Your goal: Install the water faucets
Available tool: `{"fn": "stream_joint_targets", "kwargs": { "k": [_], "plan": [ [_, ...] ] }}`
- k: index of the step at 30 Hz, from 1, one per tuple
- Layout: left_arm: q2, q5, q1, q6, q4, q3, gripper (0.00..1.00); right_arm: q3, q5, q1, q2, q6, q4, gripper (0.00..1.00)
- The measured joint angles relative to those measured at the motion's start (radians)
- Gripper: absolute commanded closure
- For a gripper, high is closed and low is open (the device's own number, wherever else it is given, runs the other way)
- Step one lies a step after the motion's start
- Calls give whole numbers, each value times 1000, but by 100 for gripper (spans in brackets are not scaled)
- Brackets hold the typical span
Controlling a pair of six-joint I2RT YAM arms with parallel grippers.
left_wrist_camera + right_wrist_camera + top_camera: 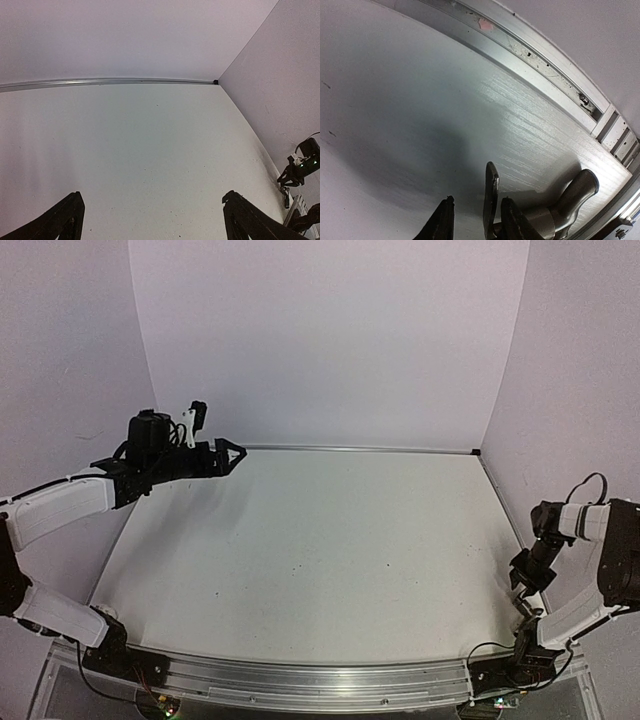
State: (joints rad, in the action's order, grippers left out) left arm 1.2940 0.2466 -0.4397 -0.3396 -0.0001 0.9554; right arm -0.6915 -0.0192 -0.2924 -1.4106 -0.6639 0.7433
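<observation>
In the right wrist view a small grey metal water faucet [491, 195] lies on the table near its front right corner, its thin flat lever standing up between my right gripper's [477, 200] fingers. The lever sits close against the right finger [512, 220], while a clear gap separates it from the left finger [442, 222]. The faucet's rounded body and spout [577, 187] stick out to the right. From above, the right gripper [527, 590] points down at the faucet [531, 616]. My left gripper [232, 452] hovers wide open and empty over the far left of the table [320, 540].
An aluminium rail [300, 680] runs along the near edge of the table, with both arm bases on it. White walls close in the back and both sides. The rail [545, 65] also passes just beyond the faucet in the right wrist view.
</observation>
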Motion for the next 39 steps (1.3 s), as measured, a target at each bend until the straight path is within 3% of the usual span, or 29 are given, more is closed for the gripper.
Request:
{"fn": "stream_joint_targets", "kwargs": {
  "k": [11,19,25,28,32,37,39],
  "plan": [
    [39,38,0,-2,-55,76,0,83,-39,0,43,-60,-88,100],
    [84,75,0,-51,-90,100,1,123,-135,0,145,-65,-143,100],
    [147,149,-44,-129,-86,137,1,123,-290,12,219,-81,-231,100],
    [228,184,-104,-162,-86,160,1,100,-341,88,212,-118,-280,100],
    [347,206,-199,-204,-79,189,15,14,-367,285,166,-189,-379,100],
    [442,243,-312,-287,38,192,13,-107,-382,539,54,-304,-586,100],
    [465,249,-348,-321,114,191,17,-160,-381,627,-2,-349,-653,100]
  ]
}}
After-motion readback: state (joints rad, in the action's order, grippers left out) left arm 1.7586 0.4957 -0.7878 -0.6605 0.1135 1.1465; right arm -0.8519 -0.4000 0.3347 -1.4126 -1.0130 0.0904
